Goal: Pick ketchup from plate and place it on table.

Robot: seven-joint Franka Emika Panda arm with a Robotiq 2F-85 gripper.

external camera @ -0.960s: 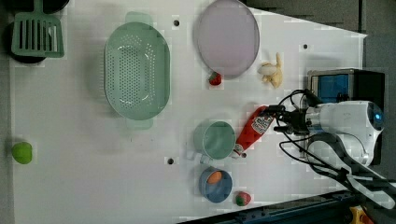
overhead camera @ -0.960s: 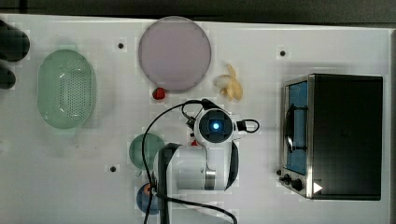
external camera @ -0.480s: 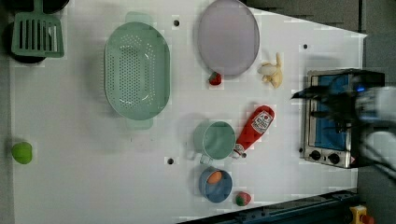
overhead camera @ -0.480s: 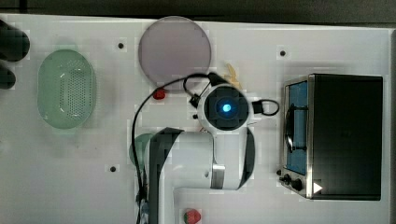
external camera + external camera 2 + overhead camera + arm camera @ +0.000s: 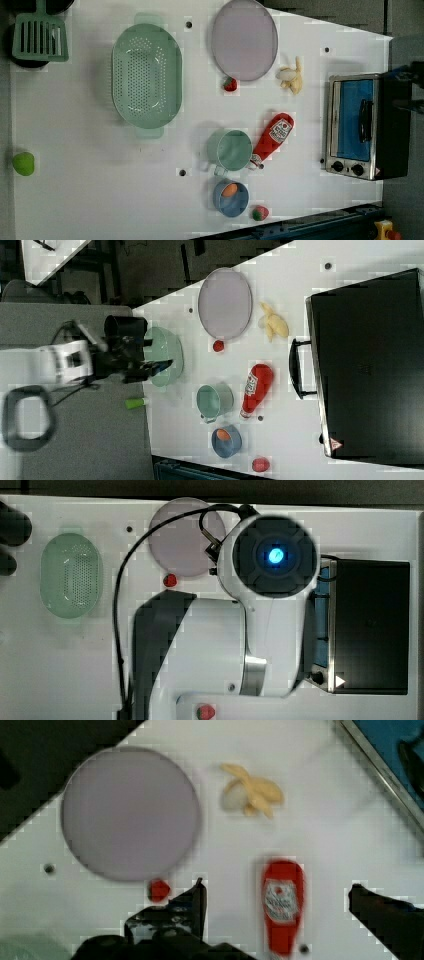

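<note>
Arm raised above the table [image 5: 100, 190], claw [image 5: 277, 895] spread wide and grasping nothing; the ketchup [image 5: 272, 137] lies below, apart from the plate [image 5: 244, 40].

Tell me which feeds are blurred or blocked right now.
Top view: the arm blocks the table's middle. Right view: the arm is motion-smeared. Wrist view: soft focus, though the ketchup and plate read fine. Left view: clear.

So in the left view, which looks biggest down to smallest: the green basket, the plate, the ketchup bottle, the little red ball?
1. green basket, though the plate runs it close
2. plate
3. ketchup bottle
4. red ball
</note>
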